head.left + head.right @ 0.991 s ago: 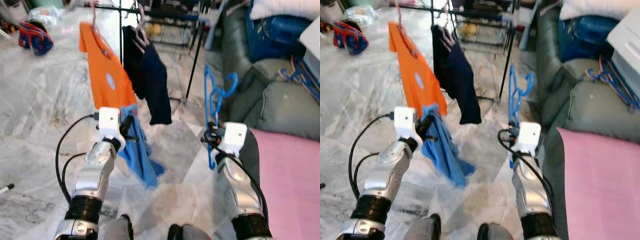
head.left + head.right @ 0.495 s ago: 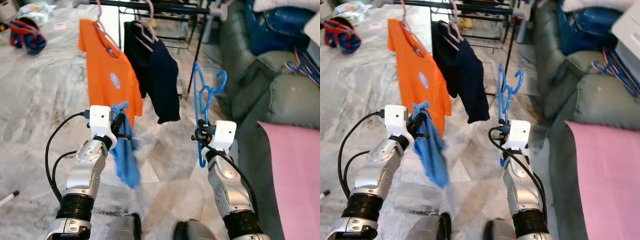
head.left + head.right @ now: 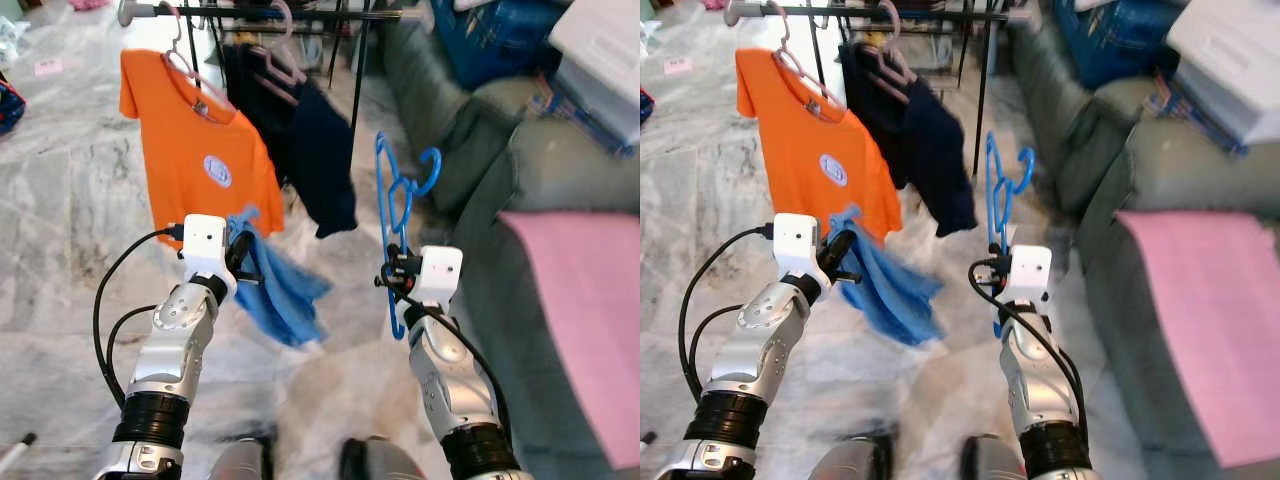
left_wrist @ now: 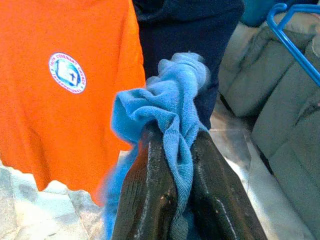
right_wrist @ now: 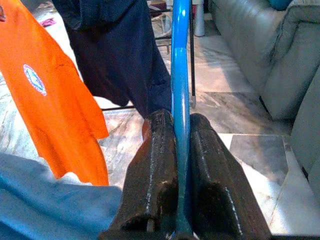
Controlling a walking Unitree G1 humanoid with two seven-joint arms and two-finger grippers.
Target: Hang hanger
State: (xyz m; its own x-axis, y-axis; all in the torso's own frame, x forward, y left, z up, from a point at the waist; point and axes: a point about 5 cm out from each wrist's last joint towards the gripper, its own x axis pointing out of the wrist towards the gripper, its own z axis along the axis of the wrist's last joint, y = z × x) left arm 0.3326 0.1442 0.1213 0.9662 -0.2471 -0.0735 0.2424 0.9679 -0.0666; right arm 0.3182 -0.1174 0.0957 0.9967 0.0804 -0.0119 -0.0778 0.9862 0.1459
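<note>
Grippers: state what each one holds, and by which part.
Left gripper pinches a blue cloth by a bunched edge. Right gripper clamps a blue hanger on its thin bar, below the hook.

A rail (image 3: 250, 12) runs across at 12 o'clock with two shirts (image 3: 200, 150) hanging from it. The sofa (image 3: 520, 190) lies at 2 o'clock. The hanger (image 3: 398, 215) stands at 1 o'clock, the cloth (image 3: 280, 290) at 11.

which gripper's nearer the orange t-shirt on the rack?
Left. The left gripper, shut on the blue cloth, sits just below the orange t-shirt hem. The right gripper, clamped on the blue hanger, is off to the right, past the dark garment.
</note>
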